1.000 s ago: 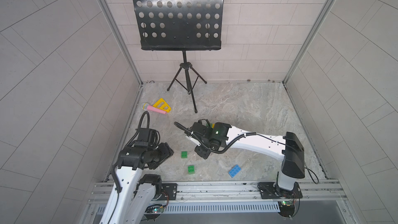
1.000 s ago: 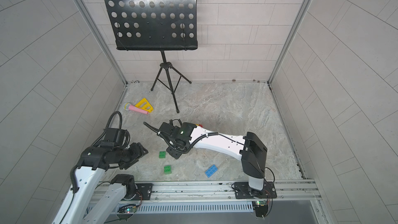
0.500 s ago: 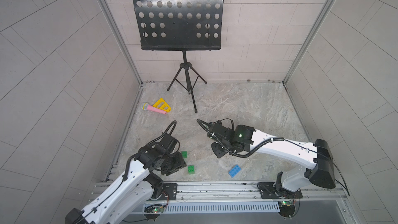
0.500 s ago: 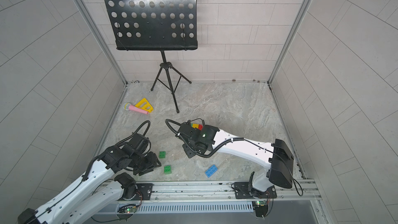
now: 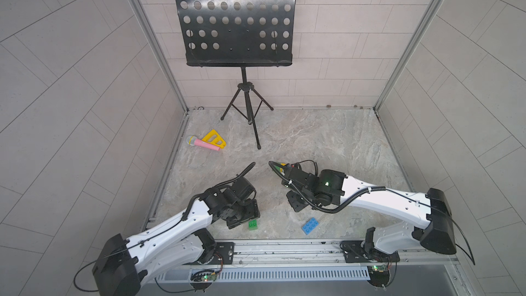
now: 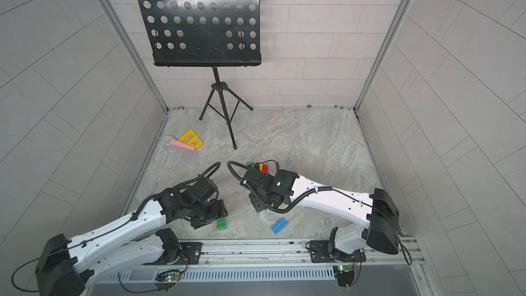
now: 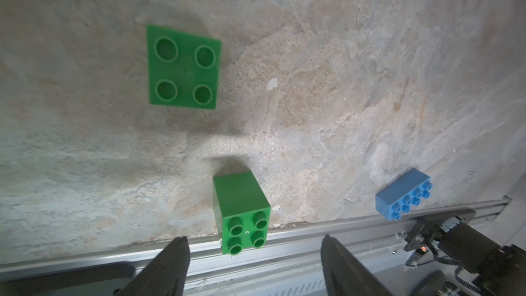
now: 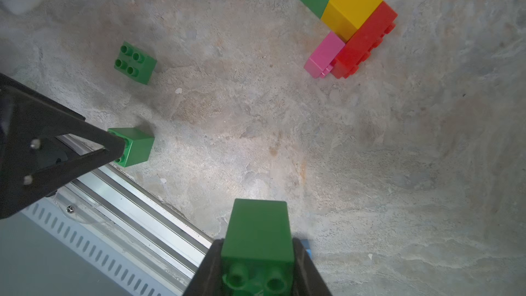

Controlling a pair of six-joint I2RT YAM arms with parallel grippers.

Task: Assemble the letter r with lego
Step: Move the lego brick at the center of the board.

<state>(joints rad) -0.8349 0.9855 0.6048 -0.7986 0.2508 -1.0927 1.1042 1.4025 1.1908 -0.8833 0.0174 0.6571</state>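
Note:
My left gripper (image 7: pixel 253 239) is open low over the floor by the front rail. A green lego brick (image 7: pixel 242 212) stands upright with its studded end between the fingertips. A second green brick (image 7: pixel 183 66) sits studs up further in. My right gripper (image 8: pixel 257 252) is shut on a third green brick (image 8: pixel 257 229), held off the floor. A joined piece of green, yellow, red and pink bricks (image 8: pixel 350 18) lies on the floor beyond the right gripper, partly behind the right arm in a top view (image 6: pixel 264 168). A blue brick (image 5: pixel 313 225) rests near the front rail.
A black music stand (image 5: pixel 250 126) stands at the back on a tripod. A pink toy microphone (image 5: pixel 203 144) and a yellow triangular toy (image 5: pixel 213 138) lie at the back left. The metal front rail (image 7: pixel 284 254) runs just past the upright green brick.
My left arm has swung from the left side down to the green brick by the front rail, and its jaws stand wider. My right arm has drawn back to the right with its green brick.

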